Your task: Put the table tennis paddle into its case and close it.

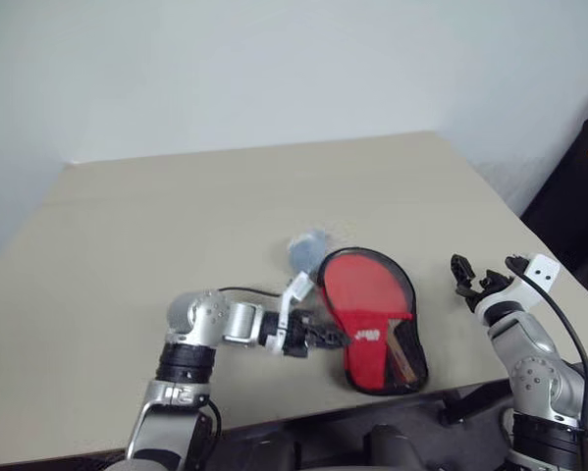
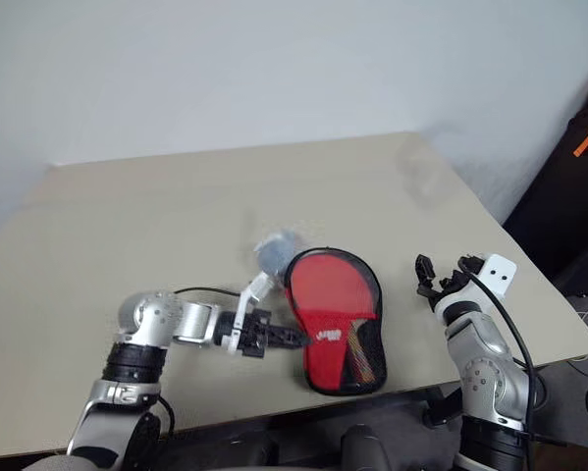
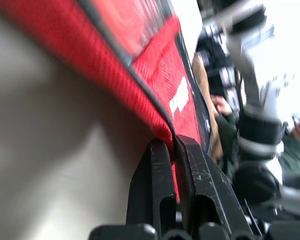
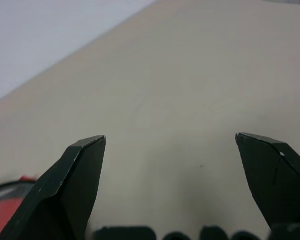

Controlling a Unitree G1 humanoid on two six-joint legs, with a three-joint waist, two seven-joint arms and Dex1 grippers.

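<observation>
Where left gripper [image 1: 339, 339] pinches case [image 1: 370, 294] | white logo unreadable

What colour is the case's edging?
Black edging on the red case; clearest in the left eye view.

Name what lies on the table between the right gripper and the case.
Nothing: in the left eye view, bare table separates the open right gripper from the case.

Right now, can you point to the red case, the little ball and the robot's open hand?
case [image 1: 364, 294]: left eye view, on its red face.
ball [image 1: 303, 249]: left eye view, on its grey-blue middle.
right gripper [image 1: 475, 277]: left eye view, between its open fingers.
</observation>
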